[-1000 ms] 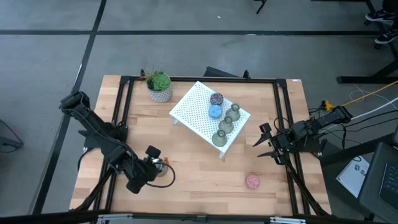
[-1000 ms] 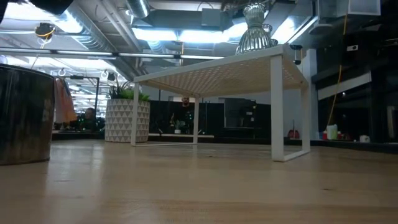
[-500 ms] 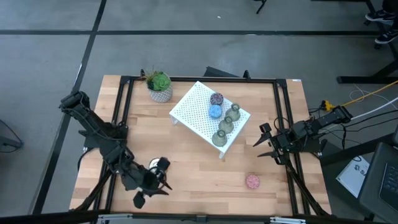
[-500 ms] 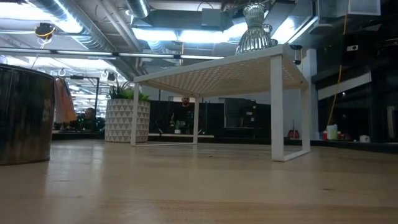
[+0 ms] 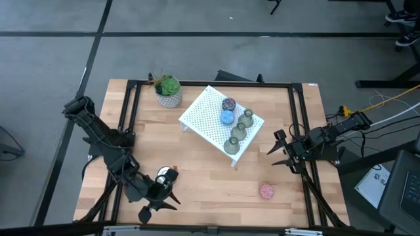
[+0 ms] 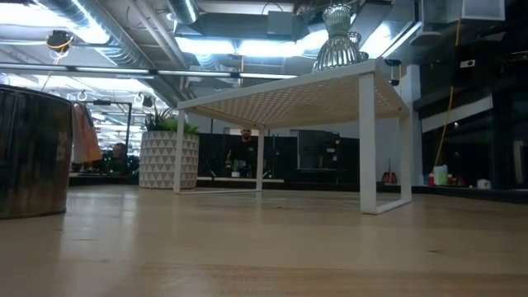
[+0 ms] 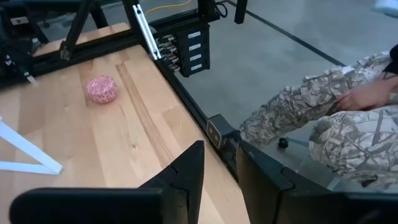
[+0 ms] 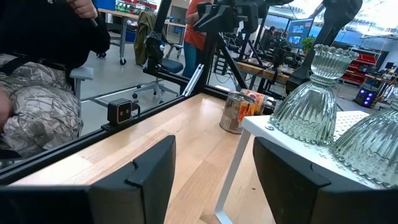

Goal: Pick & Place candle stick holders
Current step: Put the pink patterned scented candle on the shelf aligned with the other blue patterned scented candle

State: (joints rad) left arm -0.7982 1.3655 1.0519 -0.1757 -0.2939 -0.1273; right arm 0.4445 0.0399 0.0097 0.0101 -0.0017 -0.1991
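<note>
The left gripper [image 5: 159,200] is hovering low near the front edge of the bench [image 5: 210,187], its fingers partly open and holding nothing. Just beside it a silver tin can [image 5: 168,175] is standing on the wood; the right wrist view is showing it as a shiny cylinder [image 8: 236,112] beyond the white stand [image 5: 221,122]. It is probably metal: stiff, fairly light and slippery, so a hold across its round side wall, fingers low on the body, would suit it best. Its long axis is pointing straight up.

On the stand, three green glass-like holders [image 5: 237,133] are sitting in a row beside a blue one [image 5: 227,118] and a purple one [image 5: 228,104]. Ribbed and bell-shaped, they are likely brittle and would need a gentle hold at the narrow neck. They too are standing upright.

A pink holder [image 5: 266,191] is lying low and round on the bench, well apart from the stand, near the right side.

The right gripper [image 5: 279,149] is waiting at the right edge, fingers apart and empty.
</note>
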